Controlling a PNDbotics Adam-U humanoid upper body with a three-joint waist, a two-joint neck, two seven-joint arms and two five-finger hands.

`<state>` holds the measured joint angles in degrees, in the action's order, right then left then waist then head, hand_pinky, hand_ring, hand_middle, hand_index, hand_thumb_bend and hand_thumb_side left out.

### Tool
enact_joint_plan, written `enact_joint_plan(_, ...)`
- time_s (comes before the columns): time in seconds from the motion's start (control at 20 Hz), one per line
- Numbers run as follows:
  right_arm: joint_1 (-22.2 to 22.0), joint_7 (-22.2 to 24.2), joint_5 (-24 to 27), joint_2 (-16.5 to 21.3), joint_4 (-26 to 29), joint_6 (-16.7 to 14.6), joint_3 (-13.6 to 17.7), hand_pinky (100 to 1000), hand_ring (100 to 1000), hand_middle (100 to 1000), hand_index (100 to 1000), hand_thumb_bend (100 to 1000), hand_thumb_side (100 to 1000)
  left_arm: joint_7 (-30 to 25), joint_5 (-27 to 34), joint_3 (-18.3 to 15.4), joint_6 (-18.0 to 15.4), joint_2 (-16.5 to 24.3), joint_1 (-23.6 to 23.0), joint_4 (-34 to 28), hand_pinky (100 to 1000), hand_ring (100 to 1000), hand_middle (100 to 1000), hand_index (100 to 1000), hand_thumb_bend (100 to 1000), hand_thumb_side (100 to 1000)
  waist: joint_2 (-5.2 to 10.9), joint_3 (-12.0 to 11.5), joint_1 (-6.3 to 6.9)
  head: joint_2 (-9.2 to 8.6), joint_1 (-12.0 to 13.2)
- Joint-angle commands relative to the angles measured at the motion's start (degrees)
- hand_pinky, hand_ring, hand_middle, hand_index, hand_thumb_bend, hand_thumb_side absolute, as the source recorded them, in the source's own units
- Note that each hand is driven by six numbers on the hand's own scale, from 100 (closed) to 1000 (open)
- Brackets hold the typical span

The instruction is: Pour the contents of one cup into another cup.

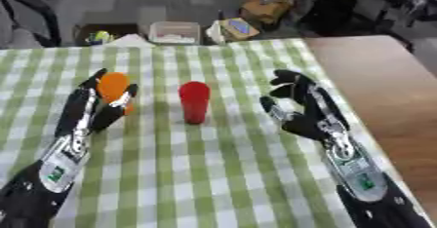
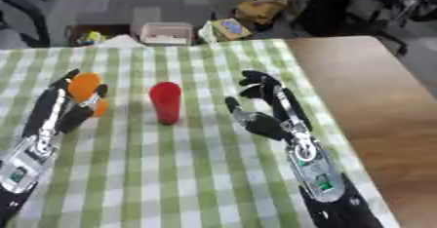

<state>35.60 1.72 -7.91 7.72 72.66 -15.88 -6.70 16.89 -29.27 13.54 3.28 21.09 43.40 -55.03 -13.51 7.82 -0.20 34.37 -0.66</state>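
Observation:
A red cup (image 1: 194, 101) stands upright near the middle of the green checked tablecloth (image 1: 205, 173). To its left is an orange cup (image 1: 114, 90), with my left hand (image 1: 89, 109) around it, fingers on one side and thumb on the other. My right hand (image 1: 300, 109) is to the right of the red cup, a short gap away, fingers spread and slightly bent, holding nothing. What is inside either cup is hidden.
A bare brown tabletop (image 1: 384, 85) runs along the right of the cloth. Beyond the far edge, on the floor, are a clear box (image 1: 175, 32), a cardboard box (image 1: 266, 9) and other clutter.

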Motion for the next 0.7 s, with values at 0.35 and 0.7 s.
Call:
enact_joint_plan(0.35,0.8,0.2,0.2,0.6,1.1,-0.2,0.2,738,664,690,839,362,290,-1.5,-1.6,0.0,2.1,1.6,0.5,-2.5,758,720,800,978,525,942,1.52,-0.9,-0.1,-0.08,-0.2)
enact_joint_plan(0.7,0.8,0.2,0.1,0.6,1.1,-0.2,0.3,738,665,690,840,358,287,-0.3,-2.3,-0.2,2.5,1.5,0.4,-2.6,768,732,810,982,513,940,1.62,-1.1,-0.18,-0.22,-0.3)
